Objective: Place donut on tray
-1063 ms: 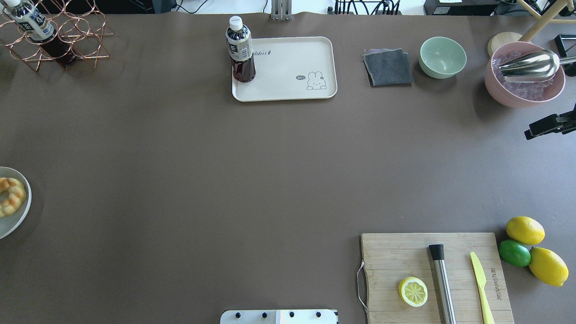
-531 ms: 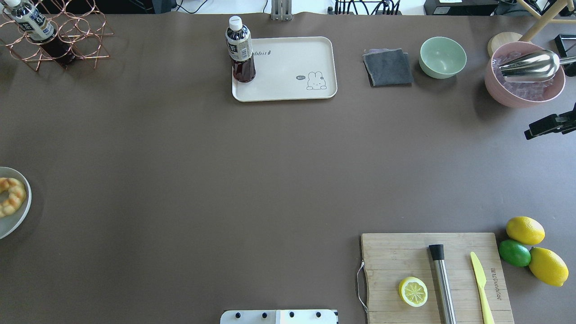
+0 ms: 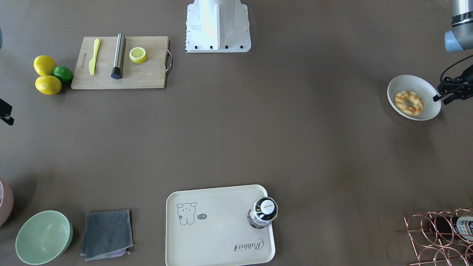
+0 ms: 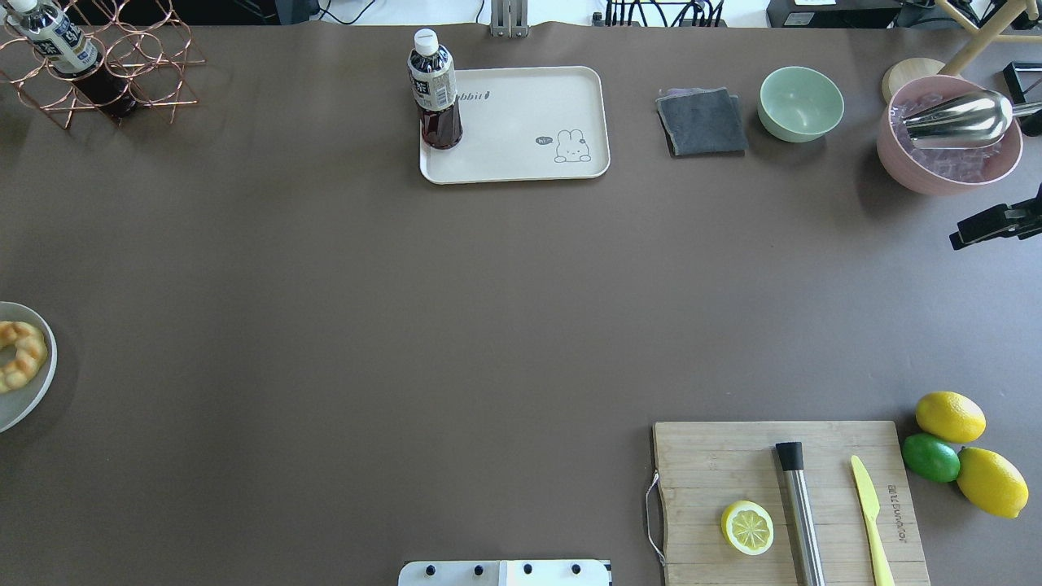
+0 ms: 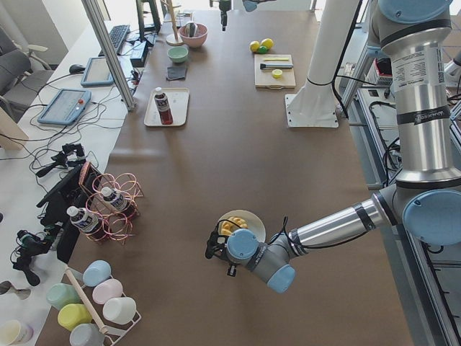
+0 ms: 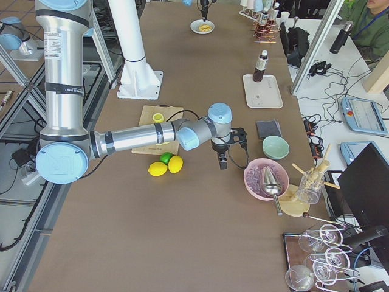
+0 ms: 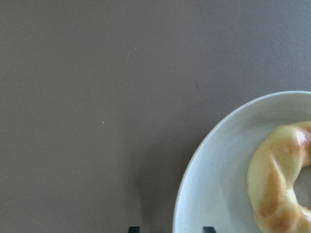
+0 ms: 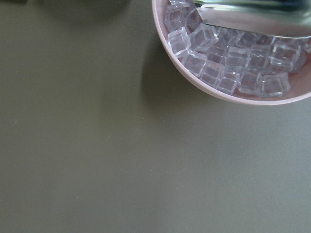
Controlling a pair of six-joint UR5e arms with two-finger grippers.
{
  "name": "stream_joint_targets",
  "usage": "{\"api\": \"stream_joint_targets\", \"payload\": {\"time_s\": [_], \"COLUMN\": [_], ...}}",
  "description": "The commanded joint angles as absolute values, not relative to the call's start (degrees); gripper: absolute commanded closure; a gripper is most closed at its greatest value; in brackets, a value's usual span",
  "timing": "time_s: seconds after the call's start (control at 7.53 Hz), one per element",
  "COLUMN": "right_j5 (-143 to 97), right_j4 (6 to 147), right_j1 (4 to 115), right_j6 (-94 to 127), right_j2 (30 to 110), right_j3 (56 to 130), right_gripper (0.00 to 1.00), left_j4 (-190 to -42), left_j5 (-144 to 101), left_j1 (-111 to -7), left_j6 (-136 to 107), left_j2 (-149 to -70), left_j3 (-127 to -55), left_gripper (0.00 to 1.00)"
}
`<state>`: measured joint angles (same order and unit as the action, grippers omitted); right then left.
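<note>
The golden-brown twisted donut (image 3: 409,103) lies in a round white bowl (image 3: 430,90) at the table's left edge; it also shows in the overhead view (image 4: 18,365) and the left wrist view (image 7: 279,184). My left gripper (image 3: 441,99) straddles the bowl's rim, open and empty, its fingertips (image 7: 133,228) apart above the table. The cream rabbit tray (image 4: 529,155) lies at the far middle, and it shows in the front view (image 3: 214,236). My right gripper (image 4: 956,241) hovers near the pink bowl, far from both; it is empty, but I cannot tell whether it is open or closed.
A dark tea bottle (image 4: 435,89) stands on the tray's left corner. A pink bowl of ice (image 4: 948,167), green bowl (image 4: 801,103) and grey cloth (image 4: 702,122) sit far right. A cutting board (image 4: 716,464) with lemon half, lemons and a copper rack (image 4: 106,65) sit at the edges.
</note>
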<state>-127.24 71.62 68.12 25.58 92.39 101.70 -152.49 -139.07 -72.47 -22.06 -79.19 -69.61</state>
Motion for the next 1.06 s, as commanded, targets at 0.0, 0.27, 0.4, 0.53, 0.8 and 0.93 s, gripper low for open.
{"api": "stream_joint_targets", "payload": {"time_s": [0.0,0.27,0.4,0.53,0.8,0.93], "right_j5": [-127.2,-127.1,-127.1,-127.1,-127.4,-127.6], "right_j4": [71.6,71.6,71.6,71.6,71.8,72.5], "right_j1": [68.1,68.1,68.1,68.1,68.1,68.1], "right_j6": [25.6,25.6,25.6,25.6,25.7,27.4], "right_j2": [92.4,92.4,92.4,92.3,90.5,88.6], "right_j3": [101.8,101.8,101.9,101.9,101.8,101.9], "right_gripper": [0.0,0.0,0.0,0.0,0.0,0.0], "left_j4": [-152.5,-152.5,-152.6,-152.8,-152.8,-152.6], "left_j5": [-139.1,-139.2,-139.3,-140.3,-141.8,-143.8], "left_j1": [-72.4,-72.4,-72.4,-72.4,-72.6,-72.6], "left_j6": [-22.1,-22.0,-22.0,-22.1,-30.2,-36.6], "left_j2": [-79.4,-79.3,-79.3,-79.4,-80.2,-81.9], "left_j3": [-69.5,-69.4,-69.6,-70.1,-74.9,-77.1], "left_gripper": [1.0,1.0,1.0,1.0,1.0,1.0]}}
